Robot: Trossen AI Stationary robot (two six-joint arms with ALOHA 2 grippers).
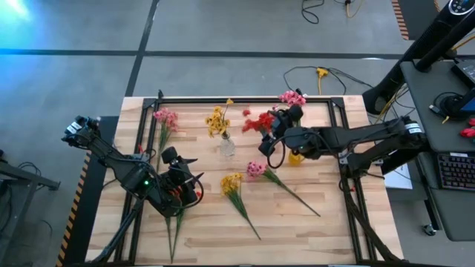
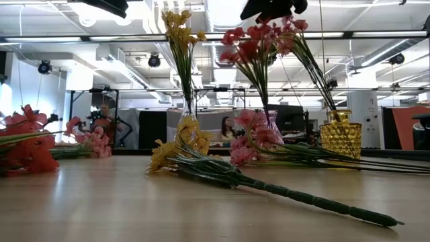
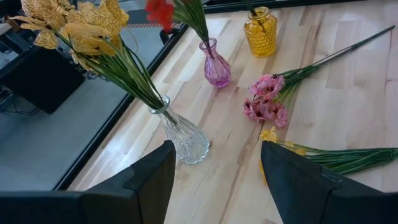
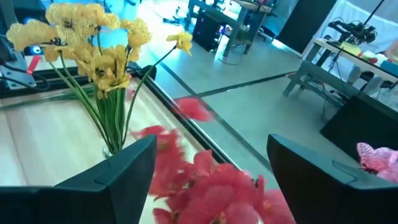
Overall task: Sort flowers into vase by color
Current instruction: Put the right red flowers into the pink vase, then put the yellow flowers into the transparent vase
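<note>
I see three vases on the table (image 1: 312,237). The clear vase (image 1: 226,146) holds yellow flowers (image 1: 217,121). The purple vase (image 3: 217,64) stands just beside it and holds red flowers (image 1: 259,121). The yellow vase (image 3: 260,30) is a bit farther from the clear vase, past the purple one, and holds pink flowers (image 1: 292,97).

My right gripper (image 1: 278,121) is up over the red flowers, near the clear vase. Its fingers are spread wide and hold nothing.

My left gripper (image 1: 185,182) waits near the clear vase, on the side away from the purple vase. Its fingers are wide apart too.

Four sprigs lie flat on the table, one of them red, under my left gripper. One pink sprig (image 1: 165,119) and one yellow sprig (image 1: 232,184) lie near the clear vase. One more pink sprig (image 1: 256,170) lies near the purple vase.
</note>
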